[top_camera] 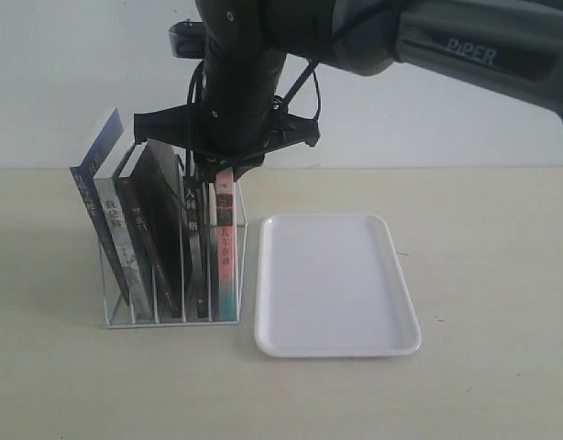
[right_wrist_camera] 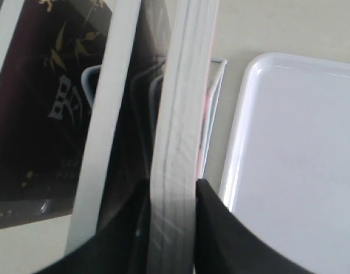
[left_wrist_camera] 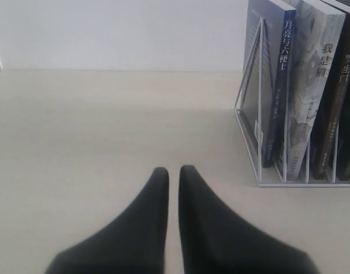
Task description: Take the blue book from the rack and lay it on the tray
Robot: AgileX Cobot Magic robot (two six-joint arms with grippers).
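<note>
The blue book point(top_camera: 96, 225) leans in the leftmost slot of the white wire rack point(top_camera: 171, 321); its blue spine point(left_wrist_camera: 282, 85) with white characters shows in the left wrist view. My right gripper point(top_camera: 217, 174) comes down over the rack's rightmost slot. There the right gripper point(right_wrist_camera: 173, 185) is shut on the page edge of the pink-and-teal-spined book point(right_wrist_camera: 180, 103), not on the blue one. The white tray point(top_camera: 336, 284) lies flat just right of the rack, and the tray point(right_wrist_camera: 300, 142) holds nothing. My left gripper point(left_wrist_camera: 174, 169) is shut and holds nothing, low over the table and apart from the rack point(left_wrist_camera: 249, 131).
Between the blue book and the pink-and-teal book point(top_camera: 226, 257) stand a pale-spined book point(left_wrist_camera: 312, 85) and black-spined books point(top_camera: 158, 247). The right arm point(top_camera: 474, 50) reaches in from the upper right. Bare table lies in front of the rack and the tray.
</note>
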